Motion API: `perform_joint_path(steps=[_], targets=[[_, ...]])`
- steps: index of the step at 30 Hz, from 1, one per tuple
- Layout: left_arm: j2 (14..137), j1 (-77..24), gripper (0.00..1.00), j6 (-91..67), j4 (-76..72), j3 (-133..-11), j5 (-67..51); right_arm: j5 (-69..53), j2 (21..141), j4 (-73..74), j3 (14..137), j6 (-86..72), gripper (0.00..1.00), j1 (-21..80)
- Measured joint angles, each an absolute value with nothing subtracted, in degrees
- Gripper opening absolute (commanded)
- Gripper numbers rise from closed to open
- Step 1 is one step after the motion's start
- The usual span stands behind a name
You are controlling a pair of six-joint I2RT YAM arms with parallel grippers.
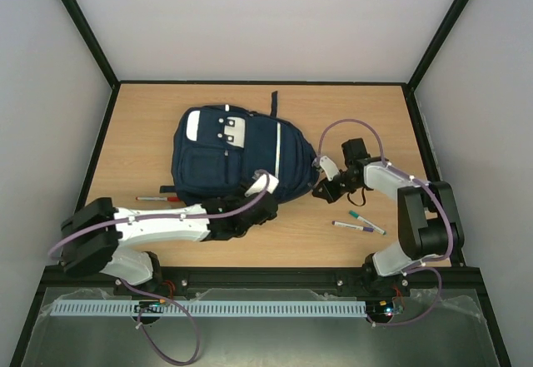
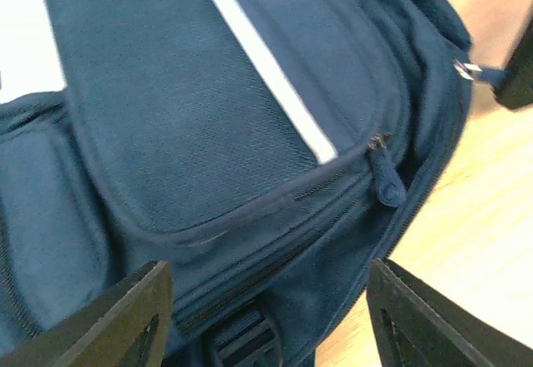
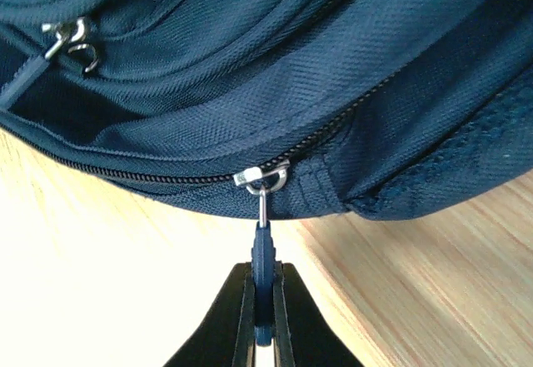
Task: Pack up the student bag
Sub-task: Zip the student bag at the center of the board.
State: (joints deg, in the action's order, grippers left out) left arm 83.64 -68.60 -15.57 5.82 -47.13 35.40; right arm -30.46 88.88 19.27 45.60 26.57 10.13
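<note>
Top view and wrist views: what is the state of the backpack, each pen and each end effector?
Backpack, lying flat, front side up.
Zip pull, pinched by the right end effector.
Right end effector, shut on the zip pull.
Left end effector, open, at the backpack's near edge.
Red pen, lying left of the backpack.
Green pen, lying right of the backpack.
Purple pen, lying beside the green pen.

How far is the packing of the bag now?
Done: nothing looks packed; one pen and two more pens lie on the table. In hand: right jaws shut on a zip pull of the bag; left jaws open beside it. Left, I think: open the zip, load the pens, close.
</note>
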Motion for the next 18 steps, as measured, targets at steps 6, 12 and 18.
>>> perform_joint_path(steps=[6,12,18], targets=[[76.75,-65.54,0.83,-37.6,18.63,-47.97,36.69,-28.34,84.36,18.24,41.1,29.52,0.01,13.74],[66.0,-48.9,0.86,-50.83,24.4,-40.01,30.09,-25.85,79.75,18.22,38.24,30.26,0.01,19.81],[58.78,-35.24,0.84,-53.32,22.85,-30.3,19.92,-23.24,77.1,17.41,35.4,30.22,0.01,27.99]])
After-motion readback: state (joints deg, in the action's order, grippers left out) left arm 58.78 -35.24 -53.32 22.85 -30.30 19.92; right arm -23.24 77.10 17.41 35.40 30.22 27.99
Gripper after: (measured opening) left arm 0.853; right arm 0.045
